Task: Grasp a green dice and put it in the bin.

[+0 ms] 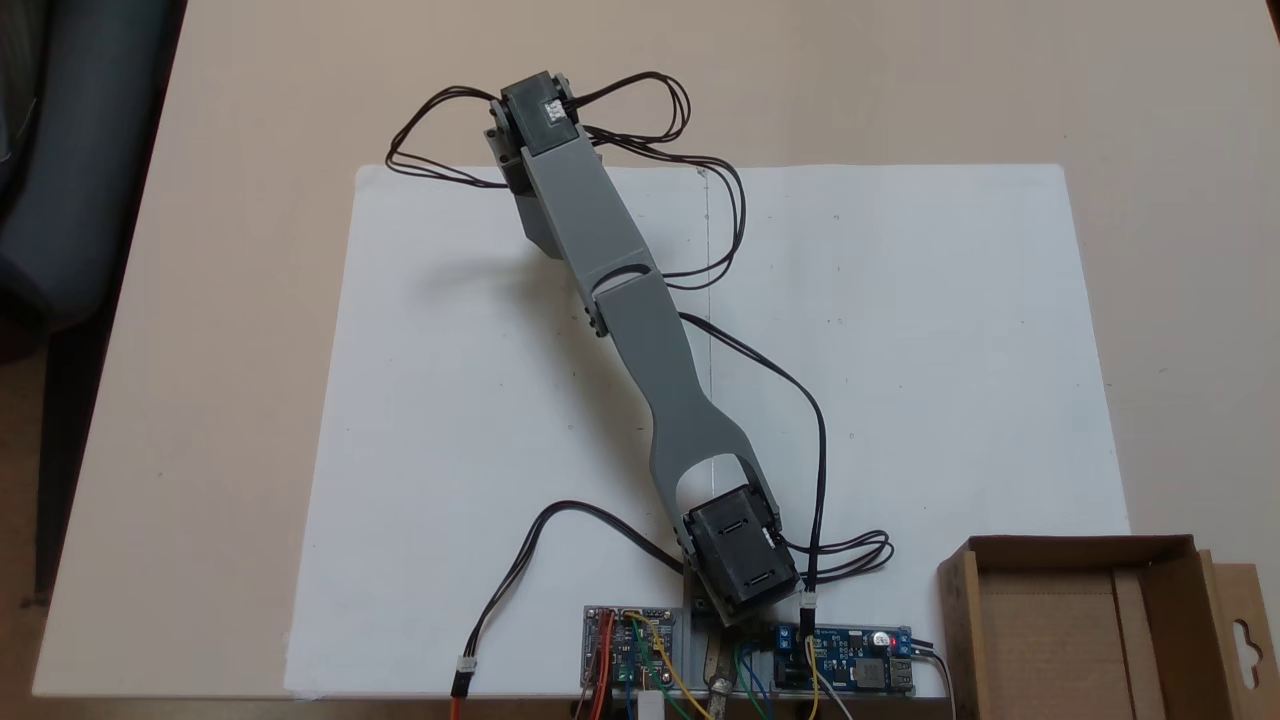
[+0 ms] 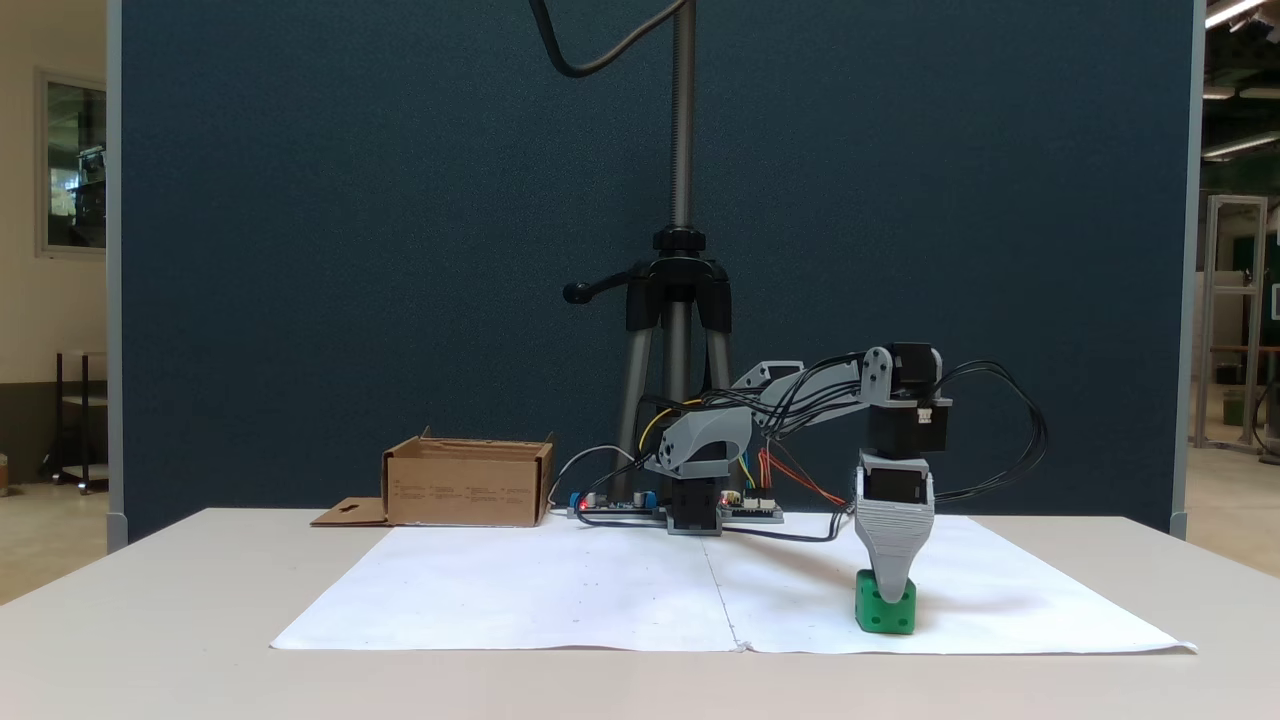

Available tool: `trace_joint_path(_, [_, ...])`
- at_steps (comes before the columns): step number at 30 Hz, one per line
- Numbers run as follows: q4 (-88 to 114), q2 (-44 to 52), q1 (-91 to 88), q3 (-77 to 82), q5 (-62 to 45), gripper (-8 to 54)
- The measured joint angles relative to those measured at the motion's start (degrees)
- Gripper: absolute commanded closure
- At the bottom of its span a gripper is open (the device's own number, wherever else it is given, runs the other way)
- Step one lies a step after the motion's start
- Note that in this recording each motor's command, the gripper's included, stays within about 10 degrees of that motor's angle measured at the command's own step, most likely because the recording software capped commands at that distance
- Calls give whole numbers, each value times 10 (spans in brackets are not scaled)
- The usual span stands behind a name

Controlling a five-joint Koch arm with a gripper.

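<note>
Beige table (image 1: 230, 300), white paper sheet (image 1: 450, 420), cardboard bin (image 2: 465, 485), green dice (image 2: 886, 608)

No readable text anywhere — print on the bin (image 2: 467, 493) too small.

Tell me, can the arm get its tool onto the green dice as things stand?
Probably yes. In a fixed view the tool points down at a slight tilt with its tip overlapping the top of the green dice on the white paper, and nothing stands between them. Whether the jaws straddle it cannot be told.

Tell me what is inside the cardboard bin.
In a fixed view the bin shows bare brown cardboard inside, with no dice in it. Its near corners run past the picture's edge, so that part is unseen. The green dice sits on the paper.
</note>
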Motion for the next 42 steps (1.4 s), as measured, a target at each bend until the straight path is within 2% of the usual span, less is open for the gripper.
trace_joint_path(42, [-18,-38,4,0,2,32])
